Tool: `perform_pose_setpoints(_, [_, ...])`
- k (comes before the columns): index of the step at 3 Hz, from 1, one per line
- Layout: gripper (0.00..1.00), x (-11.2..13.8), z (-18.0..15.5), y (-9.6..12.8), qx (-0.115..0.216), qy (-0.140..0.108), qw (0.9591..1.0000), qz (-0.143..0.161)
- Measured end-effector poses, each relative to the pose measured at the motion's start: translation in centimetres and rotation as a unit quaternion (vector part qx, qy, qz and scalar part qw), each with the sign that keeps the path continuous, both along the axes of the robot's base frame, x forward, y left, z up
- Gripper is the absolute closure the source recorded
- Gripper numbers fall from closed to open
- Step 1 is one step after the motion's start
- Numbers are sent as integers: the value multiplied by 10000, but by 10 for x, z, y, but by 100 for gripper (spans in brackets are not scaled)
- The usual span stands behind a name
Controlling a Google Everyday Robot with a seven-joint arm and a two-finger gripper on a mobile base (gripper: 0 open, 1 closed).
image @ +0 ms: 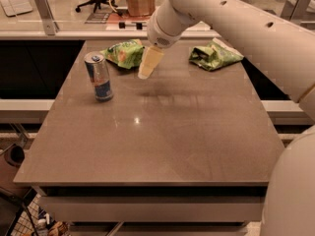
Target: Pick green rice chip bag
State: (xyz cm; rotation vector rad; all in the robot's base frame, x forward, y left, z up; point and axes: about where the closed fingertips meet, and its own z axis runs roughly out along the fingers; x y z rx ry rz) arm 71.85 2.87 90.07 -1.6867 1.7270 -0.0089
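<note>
Item one, bench (172,146): brown top with all four edges in sight, the near edge running across the lower part of the view. Item two, green rice chip bag (124,53): puffy and shiny light green, lying close to the far edge, left of centre. Item three, gripper (145,73): pale yellow, pointing down and leftward from the white arm (236,23), which comes in from the upper right. It sits just beside the bag's right end. We judge it probably hangs above the surface, since a faint shadow lies on the bench below it, but contact with the bag is not clear from this angle. Whether the gripper is released or clenched we cannot tell. Item four, can (99,76): upright, blue and silver, toward the left edge, in front of the bag and apart from it. Item five, olive-green bag (214,55): flatter and duller, near the far right corner, well apart from the gripper. We record a broad stretch of open top from these items to the near edge, and a gap between the two bags.
</note>
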Motion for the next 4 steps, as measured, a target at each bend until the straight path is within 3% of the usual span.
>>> perform_pose_setpoints(1, [0,5,-2,6,4,19,10000,47])
perform_pose_setpoints(4, [0,59,-44,48,79,93,9998,140])
